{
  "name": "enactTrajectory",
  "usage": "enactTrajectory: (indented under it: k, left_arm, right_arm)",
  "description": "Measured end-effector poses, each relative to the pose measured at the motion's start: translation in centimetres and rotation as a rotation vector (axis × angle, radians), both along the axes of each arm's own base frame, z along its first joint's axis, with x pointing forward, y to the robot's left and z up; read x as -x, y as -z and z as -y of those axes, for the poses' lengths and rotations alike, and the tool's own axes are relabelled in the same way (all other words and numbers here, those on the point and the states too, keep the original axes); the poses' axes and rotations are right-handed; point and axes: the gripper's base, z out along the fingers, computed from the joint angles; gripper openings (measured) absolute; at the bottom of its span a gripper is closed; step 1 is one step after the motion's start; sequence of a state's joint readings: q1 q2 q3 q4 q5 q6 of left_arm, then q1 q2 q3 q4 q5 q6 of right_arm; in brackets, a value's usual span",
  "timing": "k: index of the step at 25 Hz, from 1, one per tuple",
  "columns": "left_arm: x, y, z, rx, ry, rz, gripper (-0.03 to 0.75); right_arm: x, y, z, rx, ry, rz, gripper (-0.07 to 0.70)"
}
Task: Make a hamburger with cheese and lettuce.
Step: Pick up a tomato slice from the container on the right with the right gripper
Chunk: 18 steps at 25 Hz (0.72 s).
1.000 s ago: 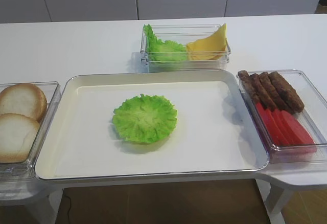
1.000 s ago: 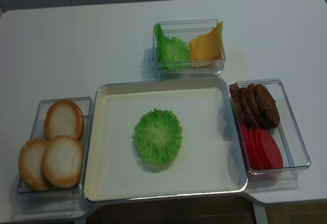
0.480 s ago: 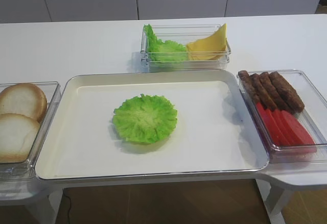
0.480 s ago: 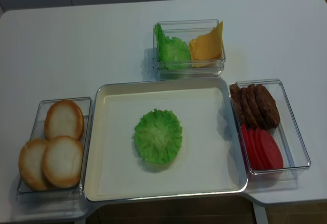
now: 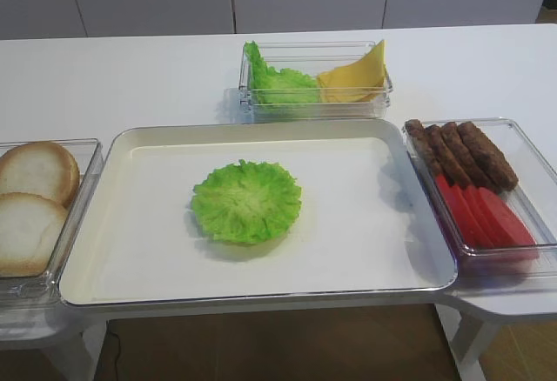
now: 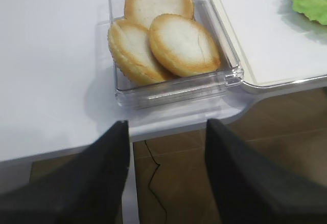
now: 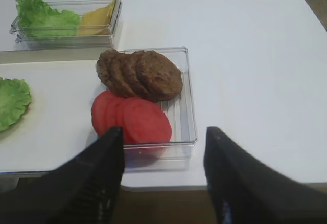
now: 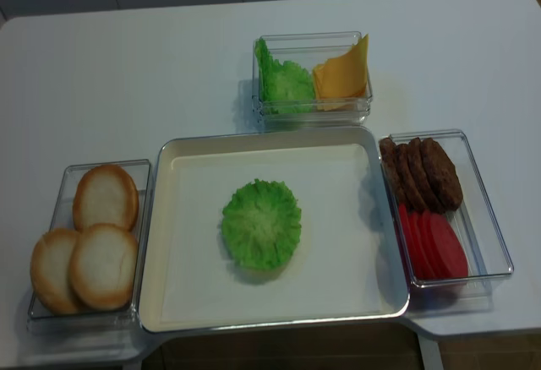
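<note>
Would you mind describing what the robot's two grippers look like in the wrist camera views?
Only the fingers show. The right gripper has two broad, matte black fingers with rounded tips and a faintly textured surface. The left gripper looks the same: two plain black fingers. No cables, markings or arm links are visible.

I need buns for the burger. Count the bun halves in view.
3, all in the clear bin left of the tray: one at the back, two overlapping in front. More could be hidden underneath.
</note>
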<state>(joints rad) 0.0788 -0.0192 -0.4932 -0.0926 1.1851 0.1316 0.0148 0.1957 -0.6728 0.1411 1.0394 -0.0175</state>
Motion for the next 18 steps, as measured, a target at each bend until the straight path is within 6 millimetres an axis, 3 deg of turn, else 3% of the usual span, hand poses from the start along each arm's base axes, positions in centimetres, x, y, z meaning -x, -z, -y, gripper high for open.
enactTrajectory:
  k: [10, 18]
  left_arm:
    - [0.0, 0.0, 0.0, 0.0, 0.0, 0.0, 0.36]
    - [0.0, 0.0, 0.0, 0.0, 0.0, 0.0, 0.36]
  right_arm:
    - [-8.7, -5.7, -1.0, -0.071, -0.065, -0.146, 0.384]
    - [-14.1, -6.1, -2.2, -0.171, -0.149, -0.273, 0.384]
